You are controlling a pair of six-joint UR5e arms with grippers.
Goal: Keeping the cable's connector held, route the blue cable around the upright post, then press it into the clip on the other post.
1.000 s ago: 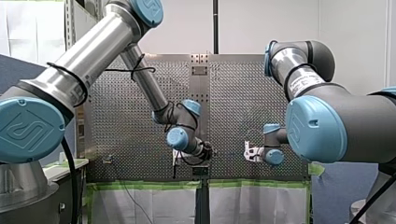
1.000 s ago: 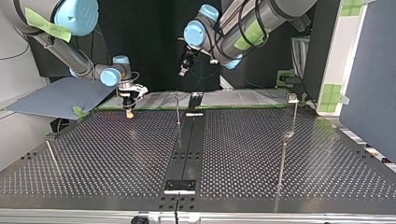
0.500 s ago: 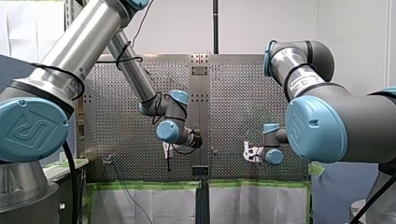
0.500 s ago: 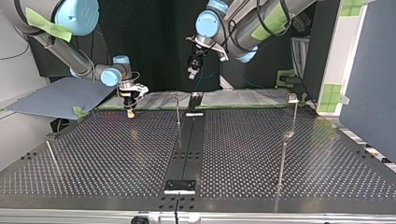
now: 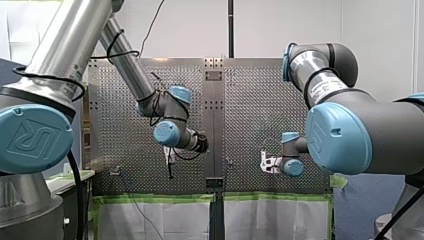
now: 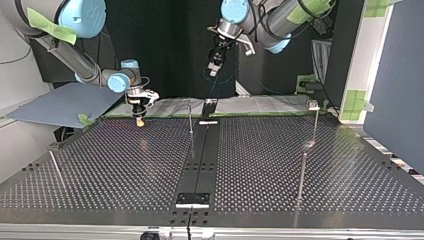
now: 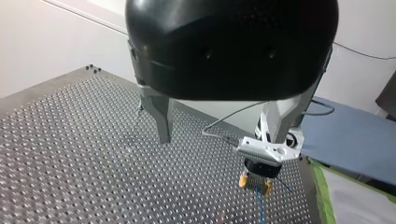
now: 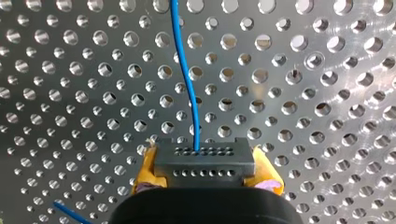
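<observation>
Worktop: perforated metal plate (image 6: 125,165) with a dark strip (image 6: 202,155) down its middle.
Landmark: thin upright post (image 6: 190,117), standing near the worktop's far edge in the top view, just beside the dark strip.
Right tool: (image 6: 139,120) low over the worktop near that same far edge, well to the post's left in the top view. Its yellow pads (image 8: 147,170) are clamped on both ends of the connector.
Connector: small black block (image 8: 204,163) with rows of tiny holes, gripped between the pads and apart from the post.
Blue cable: (image 8: 189,84) leaves the connector's top face and runs ahead of the right tool in a gentle curve, over the worktop's holes. The top view does not show it clearly near the post.
Left tool: (image 6: 213,70) black body with metal fingers (image 7: 159,116), hanging high above the post and a little to its right in the top view. Its fingers are spread apart with nothing between them.
Second post: (image 6: 316,122) well to the landmark's right in the top view, with a small fitting (image 6: 313,105) on its top. No cable shows at it.
</observation>
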